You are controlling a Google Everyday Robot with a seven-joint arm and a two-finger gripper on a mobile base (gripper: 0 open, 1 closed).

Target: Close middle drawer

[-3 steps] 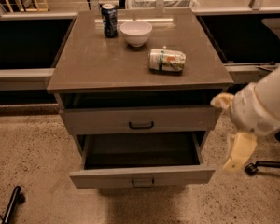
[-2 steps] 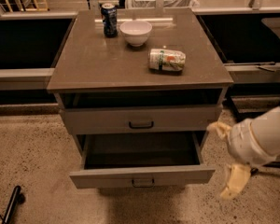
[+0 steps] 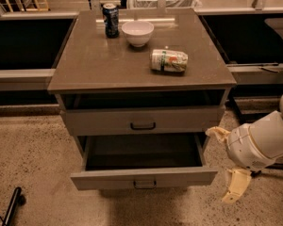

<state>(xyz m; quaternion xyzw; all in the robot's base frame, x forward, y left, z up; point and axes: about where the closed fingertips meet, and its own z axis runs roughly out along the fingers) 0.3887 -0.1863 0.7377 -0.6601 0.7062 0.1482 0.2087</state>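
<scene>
The middle drawer (image 3: 144, 178) is pulled well out of the grey-beige cabinet. Its low front panel has a small dark pull at the centre, and its inside looks empty. My gripper (image 3: 227, 163) is to the right of the drawer, level with its right front corner and apart from it. The cream fingers (image 3: 236, 190) are spread open and hold nothing. The white arm reaches in from the right edge.
The taller-fronted drawer (image 3: 142, 121) sits above with a dark gap over it. On the cabinet top (image 3: 99, 65) stand a dark can (image 3: 111, 20) and a white bowl (image 3: 137, 32), and a can (image 3: 168, 60) lies on its side. A black pole (image 3: 12, 206) is on the floor at lower left.
My gripper and arm have moved down and slightly toward the cabinet, from beside the upper drawer to beside the open drawer. The drawers have not moved.
</scene>
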